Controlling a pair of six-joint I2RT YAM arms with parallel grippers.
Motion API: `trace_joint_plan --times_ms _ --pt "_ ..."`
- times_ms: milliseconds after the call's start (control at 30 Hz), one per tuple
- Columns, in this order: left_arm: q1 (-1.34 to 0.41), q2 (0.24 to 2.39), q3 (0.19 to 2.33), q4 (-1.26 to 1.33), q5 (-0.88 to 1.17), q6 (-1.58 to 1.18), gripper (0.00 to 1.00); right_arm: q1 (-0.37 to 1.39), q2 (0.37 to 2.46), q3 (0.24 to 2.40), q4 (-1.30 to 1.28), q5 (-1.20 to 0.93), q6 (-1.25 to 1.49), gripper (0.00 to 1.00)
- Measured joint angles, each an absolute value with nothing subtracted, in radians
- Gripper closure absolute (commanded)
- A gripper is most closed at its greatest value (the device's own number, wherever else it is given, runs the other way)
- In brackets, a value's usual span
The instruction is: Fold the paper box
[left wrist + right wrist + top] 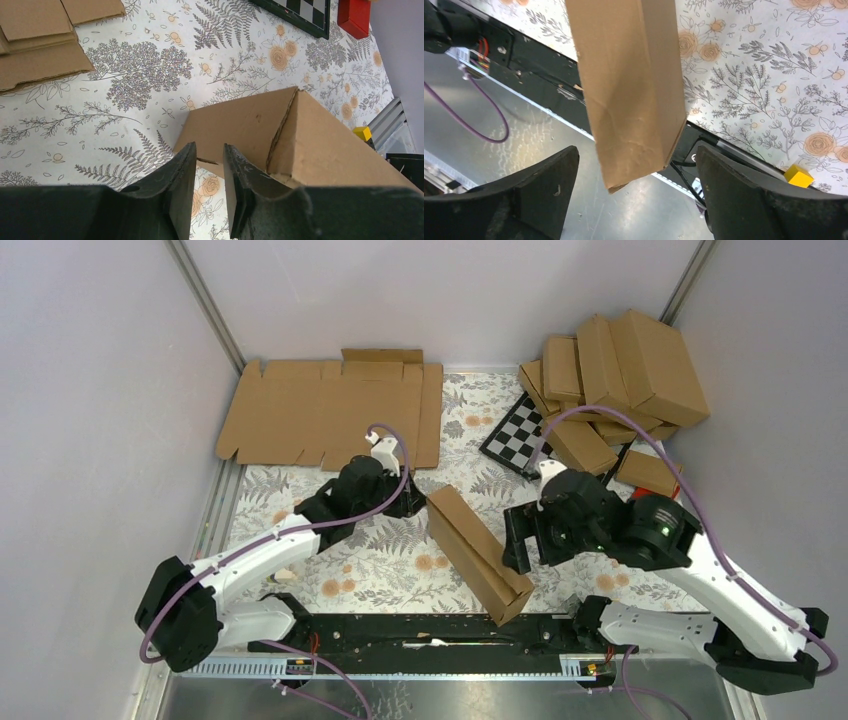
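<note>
Your left gripper (209, 147) stands only a slit open at the far end of the paper box (478, 552); whether it pinches cardboard I cannot tell. The box lies between both grippers, its long axis slanting toward the near edge. It is probably light, stiff and easy to dent, so grip its ends. Your right gripper (636, 152) gapes wide around the near end, holding nothing.

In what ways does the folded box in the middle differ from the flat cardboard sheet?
The folded box is closed into a long carton; the flat cardboard sheet lies unfolded, notched flaps spread. The box lies slanted at the near side; the sheet lies square at the far side. Both are brown cardboard.
</note>
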State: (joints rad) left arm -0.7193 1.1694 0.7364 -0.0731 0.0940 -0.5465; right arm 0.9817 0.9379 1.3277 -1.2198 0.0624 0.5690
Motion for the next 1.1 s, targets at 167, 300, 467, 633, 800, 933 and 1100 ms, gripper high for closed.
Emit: trace_joint_plan --times_ms 167,300,467,633,800,933,1100 --pt "-0.721 1.172 0.743 -0.084 0.092 -0.546 0.67 0.982 1.005 1.312 -1.236 0.035 0.536 0.10" --pt "-0.721 1.148 0.767 -0.155 0.075 -0.546 0.58 0.982 1.040 1.301 -1.231 0.032 0.517 0.06" --pt "-0.722 1.033 0.806 -0.256 0.064 -0.551 0.41 0.982 1.006 1.298 -1.219 0.028 0.505 0.05" --pt "-0.770 1.005 0.906 -0.266 0.104 -0.595 0.81 0.982 0.947 1.273 -1.205 0.009 0.506 0.16" --pt "-0.943 1.116 1.007 -0.230 0.129 -0.628 1.00 0.982 0.885 1.272 -1.198 0.006 0.517 0.30" --pt "-1.063 1.197 1.045 -0.184 0.138 -0.643 1.00 0.982 0.857 1.272 -1.201 0.020 0.533 0.37" --pt "-1.105 1.226 0.996 -0.082 0.167 -0.680 1.00 0.982 0.830 1.254 -1.203 0.022 0.548 0.40"
